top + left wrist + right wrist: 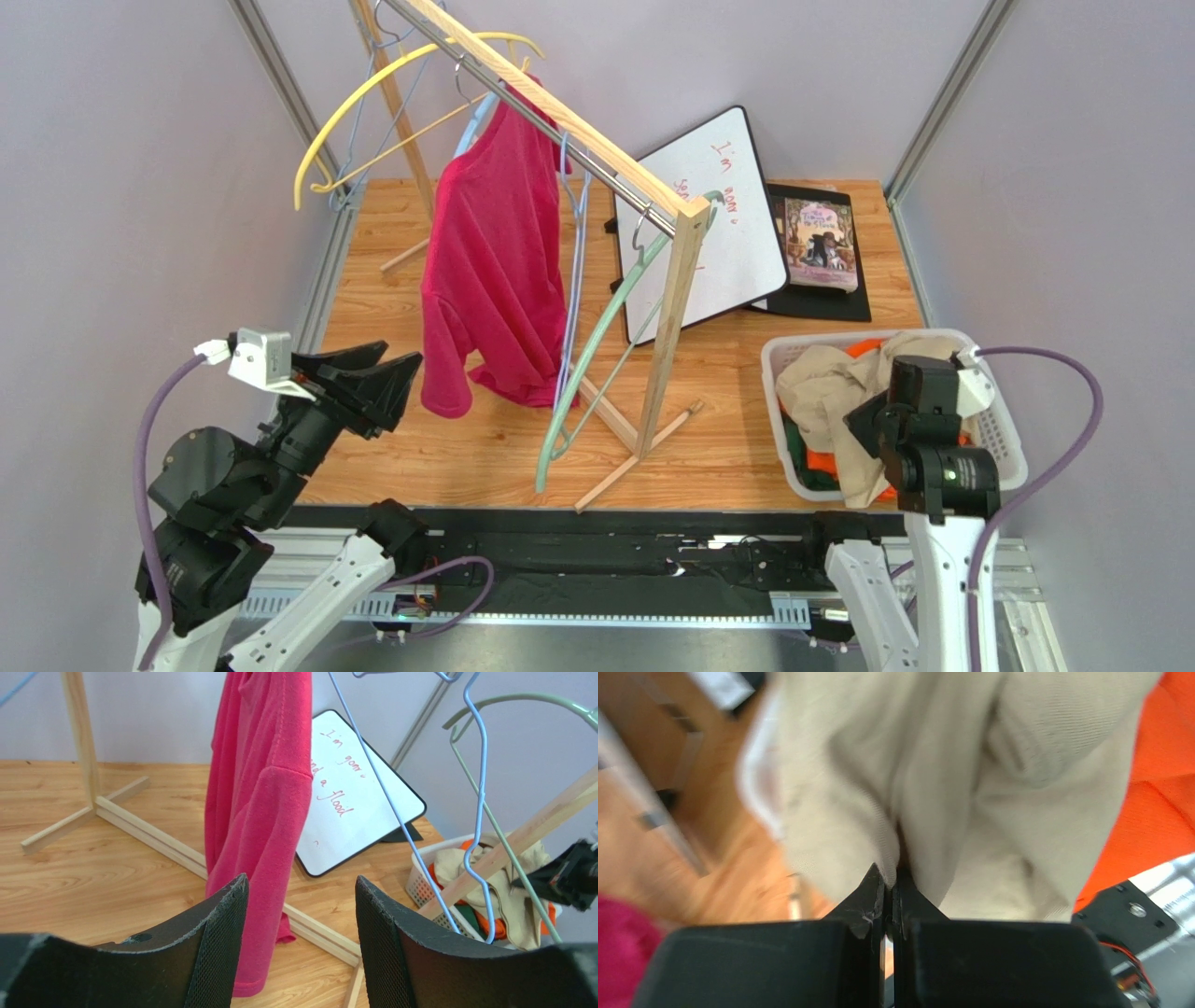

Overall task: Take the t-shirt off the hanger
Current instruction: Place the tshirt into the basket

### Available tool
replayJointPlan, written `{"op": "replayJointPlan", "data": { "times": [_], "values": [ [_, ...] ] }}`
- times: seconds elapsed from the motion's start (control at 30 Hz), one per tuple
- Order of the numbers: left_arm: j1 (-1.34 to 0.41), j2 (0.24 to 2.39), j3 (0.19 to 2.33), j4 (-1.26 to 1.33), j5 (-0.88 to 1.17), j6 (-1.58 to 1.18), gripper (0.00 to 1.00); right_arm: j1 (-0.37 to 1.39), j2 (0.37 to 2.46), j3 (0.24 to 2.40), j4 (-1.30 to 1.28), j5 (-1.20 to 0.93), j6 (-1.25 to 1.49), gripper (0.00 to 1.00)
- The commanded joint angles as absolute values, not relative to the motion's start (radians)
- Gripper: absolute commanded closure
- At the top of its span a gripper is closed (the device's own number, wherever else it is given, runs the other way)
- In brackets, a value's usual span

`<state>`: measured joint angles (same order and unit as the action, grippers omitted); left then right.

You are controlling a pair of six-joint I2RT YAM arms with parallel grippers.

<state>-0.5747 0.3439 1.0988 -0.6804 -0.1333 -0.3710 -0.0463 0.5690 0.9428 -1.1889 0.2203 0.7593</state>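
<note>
One pink t-shirt (491, 266) on the rack (589, 140); two grippers, neither holding it.
The t-shirt hangs from the wooden rail among four other hangers counted: one yellow (351, 112), two blue (575, 266), one green (589, 364). The left gripper (404, 385) sits just beside the shirt's lower hem, jaws apart and empty. The right gripper (891, 875) is over the single basket (774, 399), jaws pressed together against beige cloth (828, 392). One whiteboard (716, 210) and one book (821, 245) are behind.

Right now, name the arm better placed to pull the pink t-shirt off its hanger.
Left, probably. The left gripper is open and pointed at the t-shirt hanging close by. The right gripper is shut at the basket, beyond the rack.
</note>
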Motion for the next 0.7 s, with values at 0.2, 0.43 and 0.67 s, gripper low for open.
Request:
{"op": "replayJointPlan", "data": {
  "times": [0.2,0.43,0.67],
  "values": [
    [-0.578,0.526,1.327,-0.791,-0.186,-0.338,0.36,-0.040,0.851,0.800,-1.060,0.284,0.827,0.93],
    [-0.578,0.670,1.472,-0.758,-0.192,-0.301,0.30,-0.040,0.796,0.891,-1.144,0.223,0.792,0.05],
    [-0.577,0.879,1.669,-0.758,-0.222,-0.233,0.27,-0.040,0.750,1.126,-1.227,0.295,0.617,0.00]
  ]
}}
